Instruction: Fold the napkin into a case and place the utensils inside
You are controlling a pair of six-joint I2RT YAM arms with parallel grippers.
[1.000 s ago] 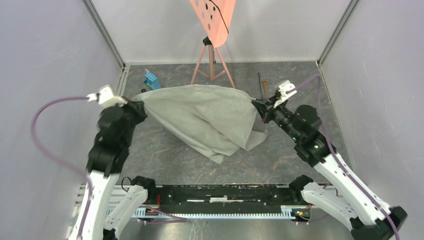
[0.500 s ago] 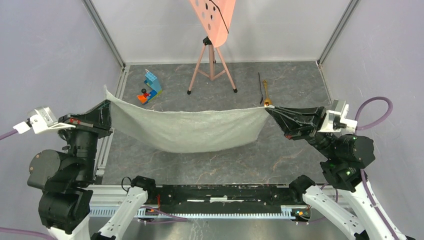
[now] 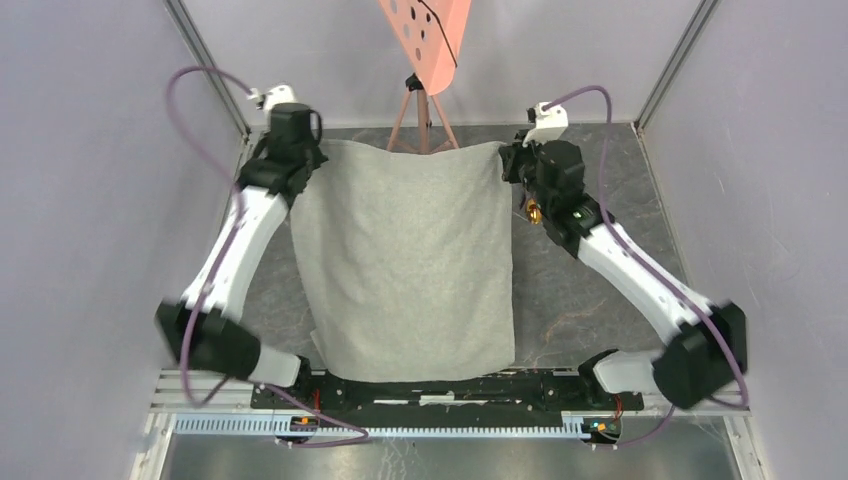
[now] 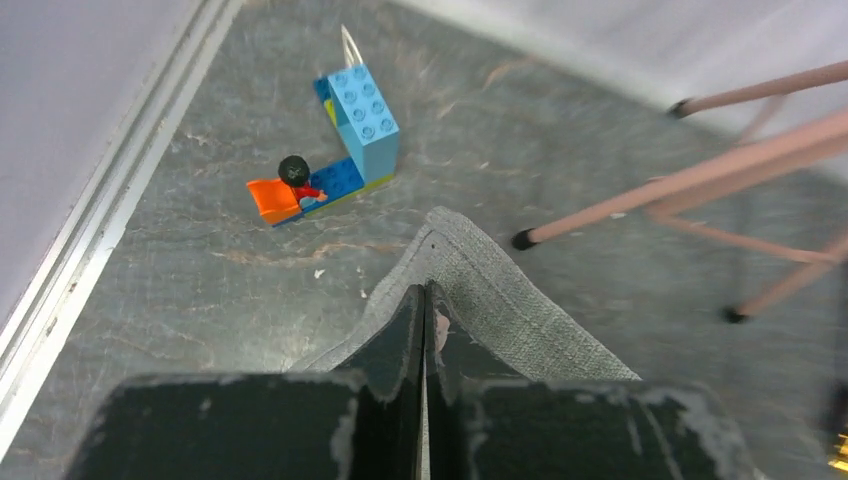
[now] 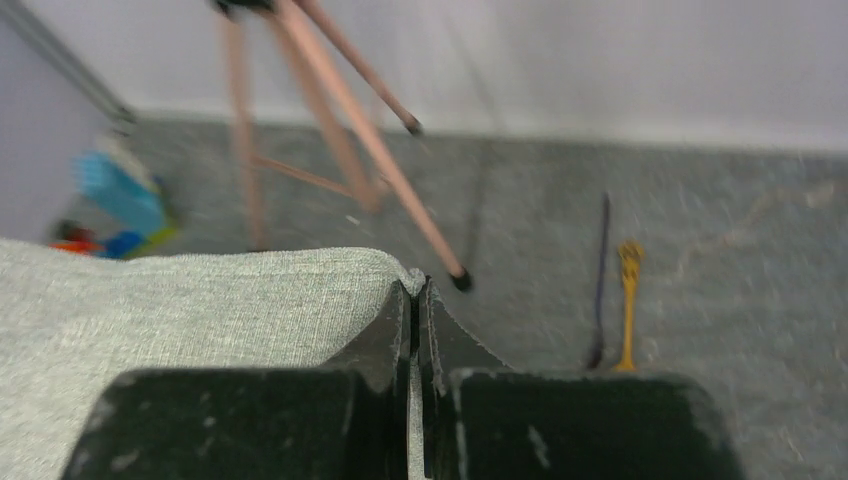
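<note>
The light-grey napkin (image 3: 405, 260) is spread out as one open sheet from the far middle of the table to the near rail. My left gripper (image 3: 305, 150) is shut on its far left corner (image 4: 455, 245). My right gripper (image 3: 508, 160) is shut on its far right corner (image 5: 380, 265). The gold spoon (image 5: 628, 300) and the thin black utensil (image 5: 600, 280) lie side by side on the table right of the napkin; in the top view only part of the spoon (image 3: 534, 212) shows under my right arm. No folded case is in view.
The pink perforated board on its tripod (image 3: 425, 60) stands at the far middle, its legs (image 4: 700, 180) just beyond the napkin's far edge. Blue and red toy blocks (image 4: 335, 145) sit at the far left. Grey walls close in both sides.
Both arms have swung further toward the far side, carrying the napkin's corners. The cloth went from hanging stretched between them to spreading out in the air, its far corners still held up over the table.
</note>
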